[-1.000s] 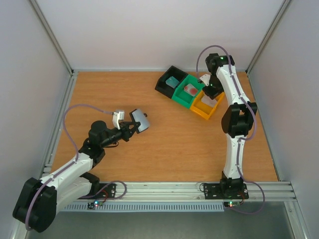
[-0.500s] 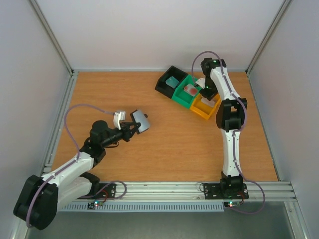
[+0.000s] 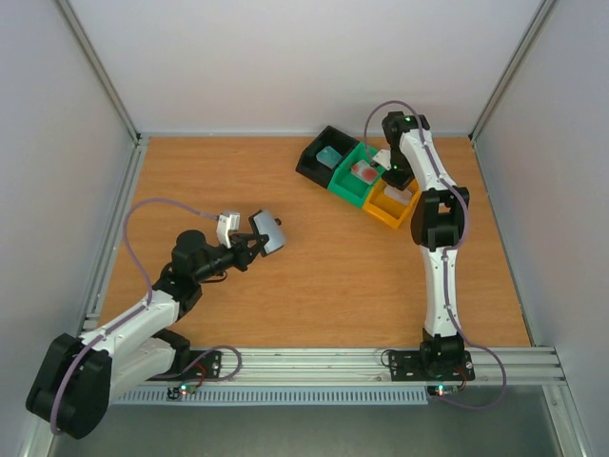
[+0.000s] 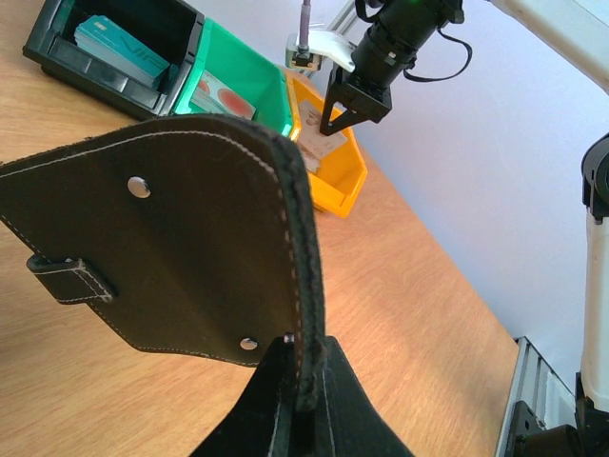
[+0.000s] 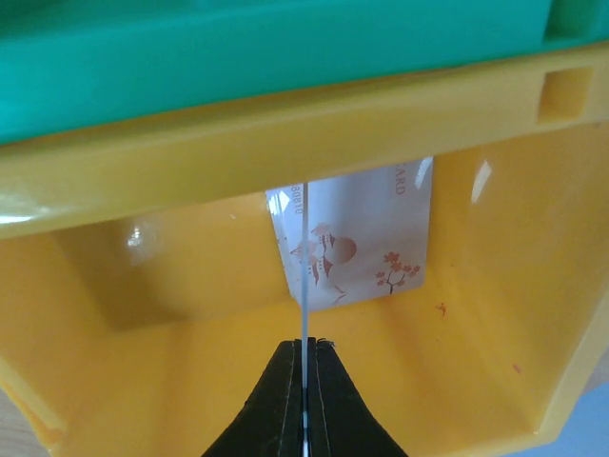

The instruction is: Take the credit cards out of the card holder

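Pinching the card holder by its edge, my left fingers are clamped on it above the bench, well to the left of the yellow tray. Over that tray my right fingers grip the whitish card edge-on. I should lower it clear of the walls, then let go. Just beside the yellow tray, the green tray holds the red card. Beyond that, the black tray holds the teal card. I see nothing blocking the drop.

Matt stitched leather card holder, glossy plastic orange tray, wooden table.
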